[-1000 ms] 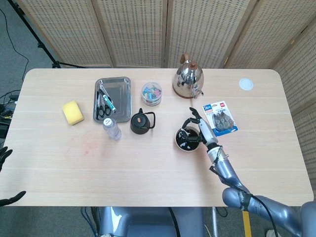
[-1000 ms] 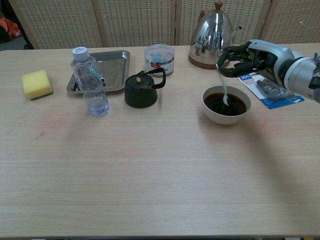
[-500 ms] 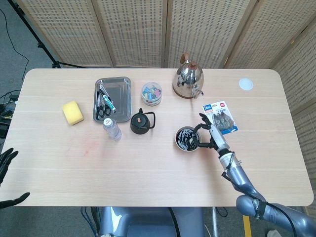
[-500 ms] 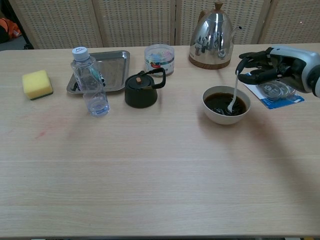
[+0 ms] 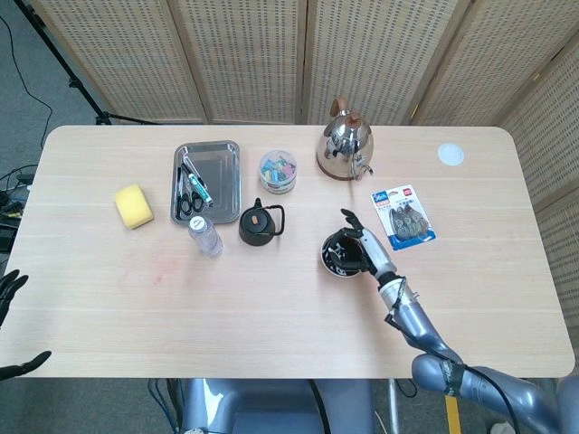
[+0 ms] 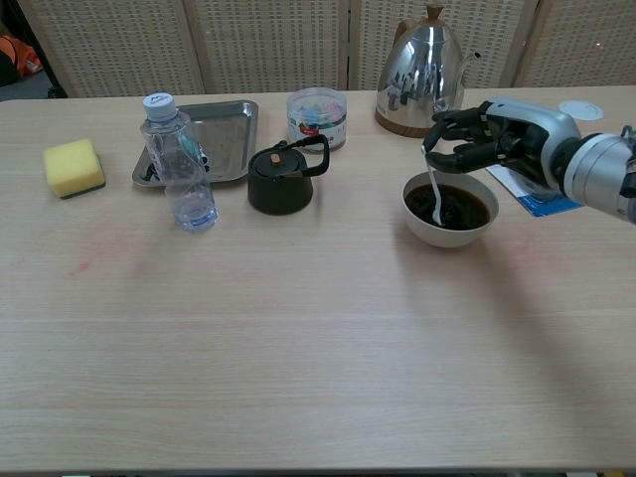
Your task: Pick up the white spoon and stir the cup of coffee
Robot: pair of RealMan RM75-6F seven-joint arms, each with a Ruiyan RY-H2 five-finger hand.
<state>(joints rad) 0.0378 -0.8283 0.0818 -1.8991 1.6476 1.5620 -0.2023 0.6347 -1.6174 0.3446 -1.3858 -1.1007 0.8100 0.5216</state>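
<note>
Since half a second ago, the right hand (image 6: pixel 497 137) has swung back left over the cup (image 6: pixel 449 209), carrying the spoon (image 6: pixel 435 194) to the coffee's left side. Its fingers pinch the handle's top, with the bowl dipped in the coffee. Only the left hand's (image 5: pixel 11 294) dark, spread fingertips show at the table's (image 5: pixel 271 298) left edge, holding nothing. Pale wood tabletop; perforated screens (image 5: pixel 244 54) stand behind, and grey floor shows at the left.
</note>
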